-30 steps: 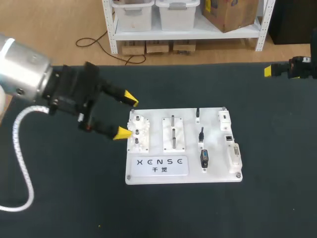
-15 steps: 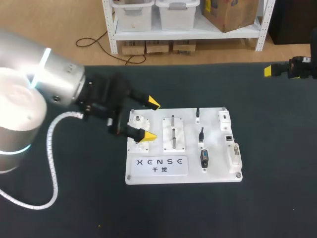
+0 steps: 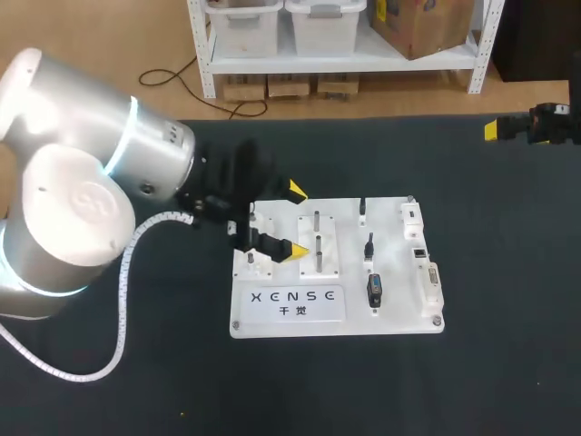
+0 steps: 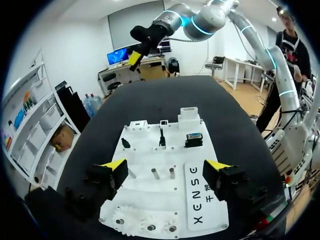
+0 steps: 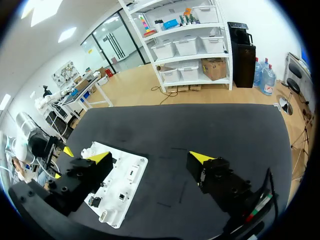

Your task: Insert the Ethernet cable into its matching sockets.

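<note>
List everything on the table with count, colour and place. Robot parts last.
table: one, black, under everything.
board: one, white, table's middle.
gear block: one, white, board's left end, partly hidden.
peg block: one, white with grey pegs, board's middle.
connectors: three, black, in a row right of the peg block.
socket blocks: three, white, along the board's right edge.
left hand: one, black with yellow tips, open, above the gear and peg blocks.
right hand: one, same colours, open, table's far right corner.
</note>
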Robot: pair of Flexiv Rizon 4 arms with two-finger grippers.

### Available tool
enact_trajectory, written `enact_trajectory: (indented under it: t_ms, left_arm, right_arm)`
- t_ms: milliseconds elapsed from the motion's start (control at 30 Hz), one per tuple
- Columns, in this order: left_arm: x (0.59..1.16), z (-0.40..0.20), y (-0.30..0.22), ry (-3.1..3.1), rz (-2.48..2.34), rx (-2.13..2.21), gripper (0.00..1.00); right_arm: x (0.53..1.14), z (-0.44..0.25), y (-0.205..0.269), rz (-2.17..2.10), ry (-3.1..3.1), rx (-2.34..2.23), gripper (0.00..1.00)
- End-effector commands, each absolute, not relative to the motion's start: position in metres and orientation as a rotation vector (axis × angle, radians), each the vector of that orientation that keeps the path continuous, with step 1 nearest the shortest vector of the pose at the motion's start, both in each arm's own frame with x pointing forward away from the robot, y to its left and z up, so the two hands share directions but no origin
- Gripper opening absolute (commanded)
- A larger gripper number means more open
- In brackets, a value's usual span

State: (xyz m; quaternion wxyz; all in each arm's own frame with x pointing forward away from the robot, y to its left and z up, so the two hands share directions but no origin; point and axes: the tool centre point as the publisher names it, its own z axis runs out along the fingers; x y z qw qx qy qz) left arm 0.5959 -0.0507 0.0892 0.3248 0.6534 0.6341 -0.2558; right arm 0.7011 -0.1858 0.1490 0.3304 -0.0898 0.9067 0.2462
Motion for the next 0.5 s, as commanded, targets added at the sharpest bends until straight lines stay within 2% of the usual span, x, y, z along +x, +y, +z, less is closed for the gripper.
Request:
enact_trajectory:
  t_ms: [33,500]
  left_arm:
    - [0.597,0.085,-0.050,1.682,-0.645,1.722,1.00]
    - [0.611,0.075,-0.049,1.760,-0.653,1.720,1.00]
  right_arm:
    - [0.701,0.149,-0.186,0.642,2.372,-0.234,1.00]
    - [0.701,0.149,-0.186,0.642,2.372,-0.234,1.00]
